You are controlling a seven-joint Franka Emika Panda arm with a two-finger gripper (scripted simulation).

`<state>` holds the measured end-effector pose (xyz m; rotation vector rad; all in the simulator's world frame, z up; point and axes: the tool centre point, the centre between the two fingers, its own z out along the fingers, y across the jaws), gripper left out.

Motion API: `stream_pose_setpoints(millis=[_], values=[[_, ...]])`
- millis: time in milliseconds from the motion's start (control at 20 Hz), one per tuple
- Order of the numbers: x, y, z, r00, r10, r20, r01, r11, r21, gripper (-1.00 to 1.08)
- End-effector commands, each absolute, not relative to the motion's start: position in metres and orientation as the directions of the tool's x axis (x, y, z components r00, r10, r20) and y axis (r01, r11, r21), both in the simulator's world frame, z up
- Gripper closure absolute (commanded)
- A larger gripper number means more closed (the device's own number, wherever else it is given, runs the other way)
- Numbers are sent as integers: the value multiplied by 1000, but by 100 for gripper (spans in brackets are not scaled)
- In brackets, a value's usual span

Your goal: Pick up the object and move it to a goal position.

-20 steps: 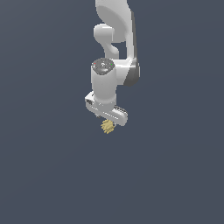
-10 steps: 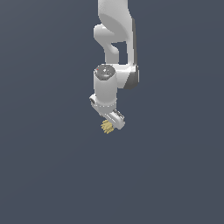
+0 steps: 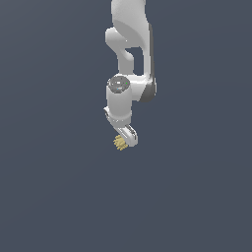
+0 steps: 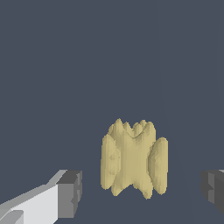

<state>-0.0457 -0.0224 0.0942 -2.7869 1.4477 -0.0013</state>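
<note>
While the tool (image 4: pixel 140 192) stands spread, fingers (image 4: pixel 70 194) well apart, the object (image 4: pixel 133 159) sits between them untouched — slightly off-centre. Best centre first, then close evenly across the lump's narrow waist.

The only carrying surface is a flat, plain dark grey-blue ground (image 3: pixel 59 197), w/o texture, edges or markings, and it fills the whole background in both the exterior and wrist views. On or near it there is one thing, the object (image 4: pixel 133 159), a small pale yellow-tan lump w/ a bumpy, spiky outline. No shadow or contact line shows, so I cannot tell if it rests on the ground or is above it.
</note>
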Motion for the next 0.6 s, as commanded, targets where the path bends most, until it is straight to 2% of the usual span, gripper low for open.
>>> stream_pose_setpoints(millis=[0,550], values=[[-47,-22,92,557,-831,0,-831,-557,-1,-92],[-48,-22,80,550,-835,0,-835,-550,0,-92]])
